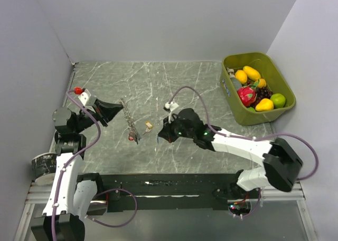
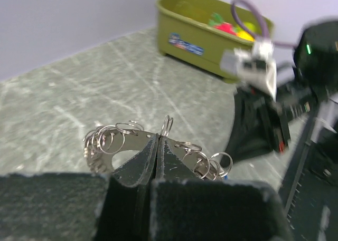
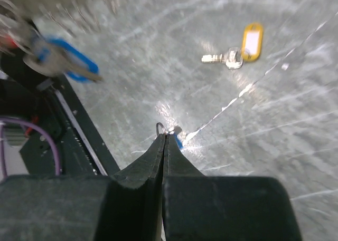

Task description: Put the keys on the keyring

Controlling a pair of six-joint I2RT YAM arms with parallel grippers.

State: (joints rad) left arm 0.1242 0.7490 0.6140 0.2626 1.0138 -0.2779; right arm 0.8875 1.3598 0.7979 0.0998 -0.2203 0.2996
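Threading looks to be the step in hand, and to do it well I'd want the right pincer [image 1: 161, 136] to bring its catch square to the wire while the left pincer [image 1: 119, 110] keeps the keyring [image 1: 131, 126] from twisting. From above, the left pincer is closed on the keyring's upper end, and the ring runs edge-on away from its tips, with keys bunched at the far end. The right pincer is shut too, near that far end but apart from it. A yellow-tagged key [image 1: 149, 125] lies on the table [image 1: 185, 88] between the two. At the left wrist, the fingers [image 2: 141, 164] are pressed together on the keyring [image 2: 112, 146], which fans out to both sides of the tips, strung with split rings [image 2: 128, 127]. At the right wrist, the jaws are closed on a blue-tagged key [image 3: 178, 142] (only its small loop and a scrap of blue show, so that's my reading). The yellow-tagged key [image 3: 240, 47] lies ahead of the tips to the right, well apart, and the keyring [image 3: 55, 61] is a blur ahead to the left.
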